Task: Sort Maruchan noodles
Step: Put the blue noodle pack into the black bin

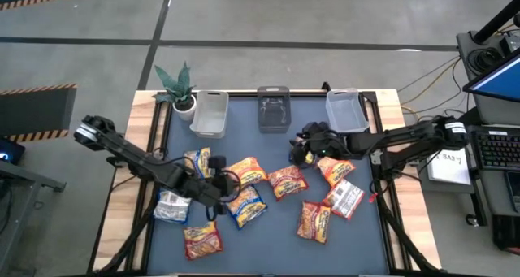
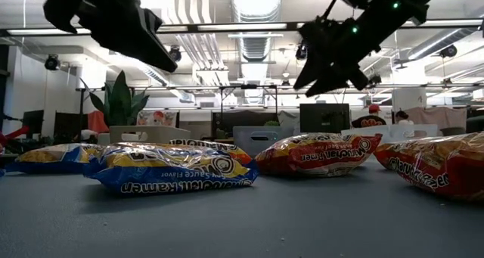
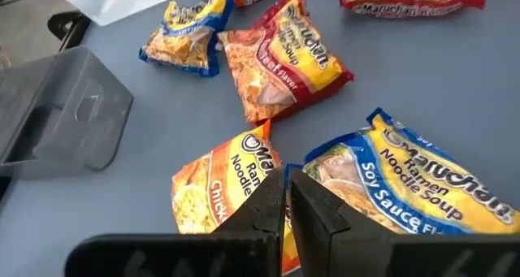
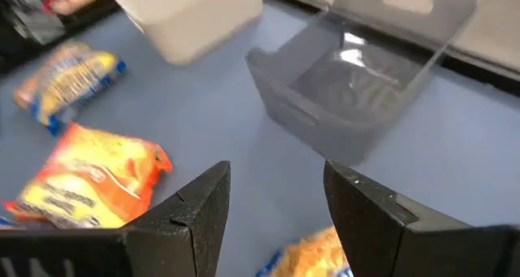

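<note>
Several Maruchan noodles packets lie flat on the blue mat: an orange one (image 1: 246, 173), blue-yellow ones (image 1: 246, 205) (image 1: 197, 161), red ones (image 1: 286, 182) (image 1: 313, 221) (image 1: 202, 240) and a silvery one (image 1: 171, 205). My left gripper (image 3: 285, 208) is shut and empty, held above the mat over the gap between the orange packet (image 3: 223, 179) and a blue soy-sauce packet (image 3: 406, 179). My right gripper (image 4: 275, 204) is open and empty. It hovers near the mat's middle (image 1: 301, 151), facing the dark bin (image 4: 357, 58).
Three bins stand along the far edge: a clear one (image 1: 210, 113), a dark one (image 1: 274, 108) and another clear one (image 1: 346, 109). A potted plant (image 1: 180, 86) stands at the far left corner. Both arms (image 2: 113, 23) (image 2: 340, 54) are raised well above the packets.
</note>
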`<state>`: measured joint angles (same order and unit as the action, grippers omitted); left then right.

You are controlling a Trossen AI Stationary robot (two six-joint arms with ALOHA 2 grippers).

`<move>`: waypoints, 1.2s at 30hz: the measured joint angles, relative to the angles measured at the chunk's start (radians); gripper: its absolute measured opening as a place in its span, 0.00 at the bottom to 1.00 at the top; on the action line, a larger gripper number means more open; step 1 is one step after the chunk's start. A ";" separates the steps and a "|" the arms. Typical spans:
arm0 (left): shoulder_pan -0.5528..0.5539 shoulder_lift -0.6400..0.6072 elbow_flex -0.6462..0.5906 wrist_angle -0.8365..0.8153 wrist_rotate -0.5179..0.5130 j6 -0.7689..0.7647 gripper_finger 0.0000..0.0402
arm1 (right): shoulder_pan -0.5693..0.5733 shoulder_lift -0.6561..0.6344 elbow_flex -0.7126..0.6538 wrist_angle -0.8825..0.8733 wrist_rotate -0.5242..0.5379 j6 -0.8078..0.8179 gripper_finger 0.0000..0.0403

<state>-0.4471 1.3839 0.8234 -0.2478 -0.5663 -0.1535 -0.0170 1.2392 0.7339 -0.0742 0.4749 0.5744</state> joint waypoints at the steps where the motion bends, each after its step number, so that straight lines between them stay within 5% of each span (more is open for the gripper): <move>1: 0.004 0.003 0.000 -0.006 0.000 -0.006 0.00 | 0.000 0.018 0.007 0.001 0.000 0.001 0.46; 10: 0.041 0.030 -0.002 -0.034 0.001 -0.052 0.00 | -0.006 0.158 0.111 0.008 -0.063 -0.001 0.46; 22: 0.041 0.025 -0.002 -0.062 0.034 -0.096 0.00 | -0.010 0.218 0.251 -0.040 -0.584 -0.075 0.46; 26: 0.041 0.025 -0.002 -0.068 0.068 -0.117 0.00 | -0.010 0.217 0.264 -0.082 -0.678 -0.026 0.46; 36: 0.021 0.025 -0.002 -0.064 0.476 -0.193 0.00 | 0.002 0.283 0.282 -0.094 -0.784 0.179 0.48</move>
<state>-0.4260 1.4094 0.8219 -0.3115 -0.0905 -0.3461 -0.0153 1.5221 1.0162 -0.1685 -0.3090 0.7529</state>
